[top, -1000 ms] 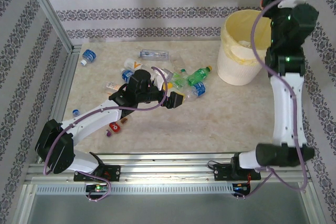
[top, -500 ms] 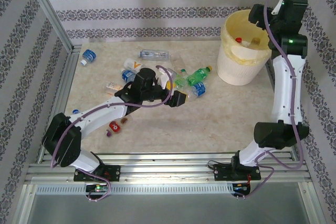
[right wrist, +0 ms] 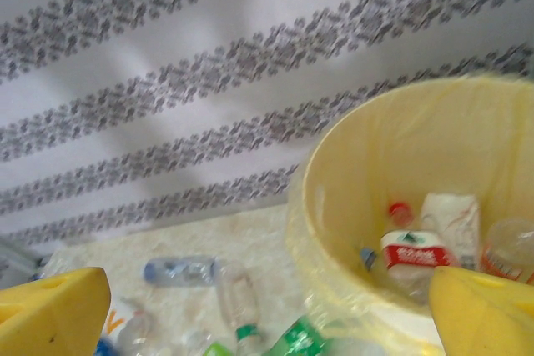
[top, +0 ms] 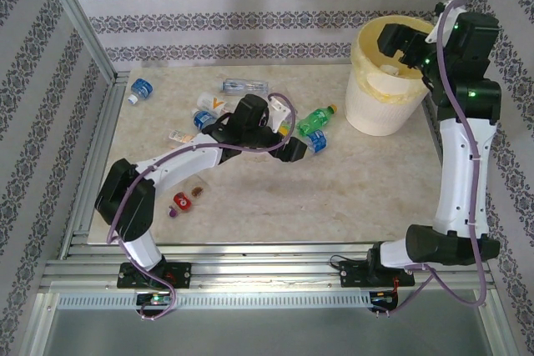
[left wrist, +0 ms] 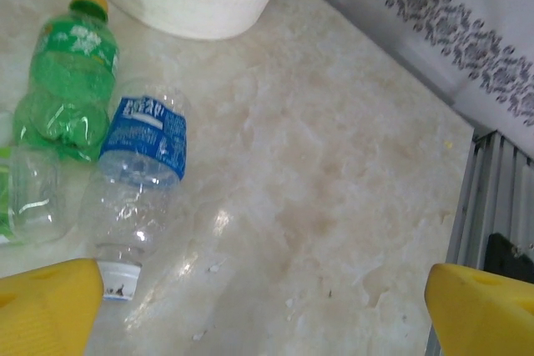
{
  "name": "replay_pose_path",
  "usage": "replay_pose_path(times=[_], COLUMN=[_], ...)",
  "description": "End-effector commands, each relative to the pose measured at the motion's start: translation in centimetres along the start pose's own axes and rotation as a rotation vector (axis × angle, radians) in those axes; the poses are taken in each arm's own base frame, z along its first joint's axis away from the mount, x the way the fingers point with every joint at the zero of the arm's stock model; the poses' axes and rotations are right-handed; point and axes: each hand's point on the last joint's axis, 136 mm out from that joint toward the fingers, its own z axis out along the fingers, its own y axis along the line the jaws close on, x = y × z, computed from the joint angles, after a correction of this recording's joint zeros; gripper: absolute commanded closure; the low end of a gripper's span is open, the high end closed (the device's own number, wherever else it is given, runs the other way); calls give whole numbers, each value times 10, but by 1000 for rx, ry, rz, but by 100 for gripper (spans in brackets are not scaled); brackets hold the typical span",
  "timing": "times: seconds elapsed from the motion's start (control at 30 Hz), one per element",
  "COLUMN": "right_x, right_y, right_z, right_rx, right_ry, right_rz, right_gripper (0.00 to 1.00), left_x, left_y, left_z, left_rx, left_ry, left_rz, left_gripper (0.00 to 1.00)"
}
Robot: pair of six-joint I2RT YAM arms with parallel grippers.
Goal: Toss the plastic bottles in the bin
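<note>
Several plastic bottles lie scattered on the table; among them are a green one [top: 315,119] and a clear blue-labelled one [top: 316,142]. My left gripper [top: 294,150] hovers open just beside these two, nothing between its fingers. In the left wrist view the blue-labelled bottle [left wrist: 138,164] and the green bottle [left wrist: 71,81] lie left of the open left gripper [left wrist: 267,314]. My right gripper [top: 399,42] hangs open and empty over the pale-yellow bin [top: 367,106]. The right wrist view looks past the open right gripper [right wrist: 267,314] into the bin [right wrist: 392,156], where a red-labelled bottle [right wrist: 413,256] lies among others.
More bottles lie at the table's back left: one with a blue label [top: 142,87], a clear one [top: 244,86], a small red-capped one [top: 182,202] near the front. A metal frame rail [top: 98,147] runs along the left; patterned walls close in behind and right.
My right gripper has swung left over the bin and opened; a bottle has dropped into the bin. My left arm has reached further right across the bottle pile, still open.
</note>
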Motion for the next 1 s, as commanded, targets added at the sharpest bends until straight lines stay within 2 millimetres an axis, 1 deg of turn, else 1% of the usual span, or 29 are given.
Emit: replay_pose_path(times=[0.0,0.13,0.23,0.5,0.67,0.8,0.97], right_x=[19,37,50,79,85,87,94], right_y=[18,24,27,28,28,30,31], right_z=[-11,-16,-20,-31,-36,-39,-39], right_rx=[-78,-98,-106,-111,-112,-118,-119], right_ry=[55,95,121,165,171,180,196], right_rz=[31,42,49,82,89,97,100], right_gripper=[2,2,2,2,2,2,2], left_x=[16,32,45,67,77,80,80], left_y=[6,15,23,51,74,88,93], left_z=[4,15,24,46,55,61,70], left_rx=[7,-4,-24,-96,-151,-176,-151], left_ry=[97,186,258,393,464,480,484], left_rz=[1,-18,-28,-24,-9,-10,10], left_gripper=[1,2,5,9,10,10,9])
